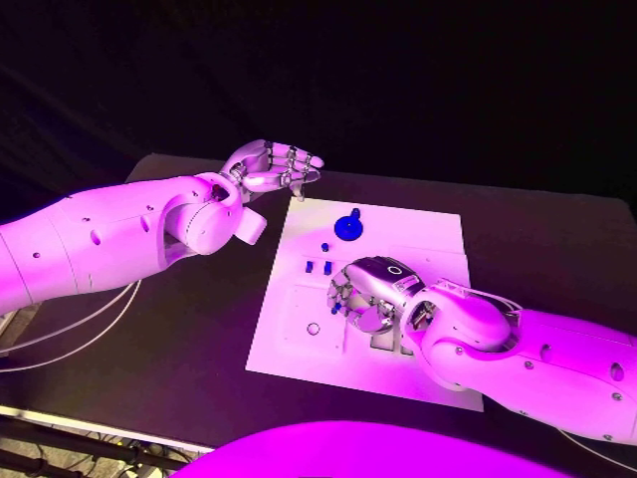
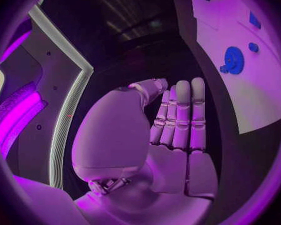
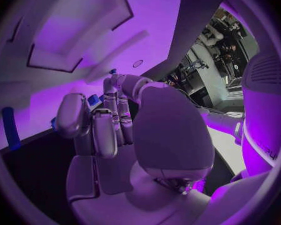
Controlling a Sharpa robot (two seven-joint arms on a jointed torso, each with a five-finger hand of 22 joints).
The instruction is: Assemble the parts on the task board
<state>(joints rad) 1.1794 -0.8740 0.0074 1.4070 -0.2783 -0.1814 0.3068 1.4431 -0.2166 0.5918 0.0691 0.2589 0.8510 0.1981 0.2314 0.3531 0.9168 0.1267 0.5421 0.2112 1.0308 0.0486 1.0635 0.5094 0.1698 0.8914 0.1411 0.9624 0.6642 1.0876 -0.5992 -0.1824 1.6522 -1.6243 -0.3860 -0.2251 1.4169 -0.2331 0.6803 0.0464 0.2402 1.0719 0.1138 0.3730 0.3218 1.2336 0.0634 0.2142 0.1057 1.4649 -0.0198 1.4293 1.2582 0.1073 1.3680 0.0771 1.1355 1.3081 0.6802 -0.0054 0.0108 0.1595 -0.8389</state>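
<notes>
Under your right hand (image 1: 369, 294) lies the task board (image 1: 298, 329), long axis running away from the robot; that hand's fingers curl over its middle, grasp unclear. Your left hand (image 1: 269, 167) hovers empty, fingers together, beyond the board's far-left corner, near the blue gear (image 1: 348, 227).

**Black table, one white board**

A black table (image 1: 189, 349) carries the work, its dark top reaching out on every side of what lies on it. Flat on its middle rests the white task board (image 1: 298, 344), a rectangular plate turned slightly askew to the table's near edge. At the table's near-left corner, pale cables (image 1: 61, 334) trail past the edge.
</notes>
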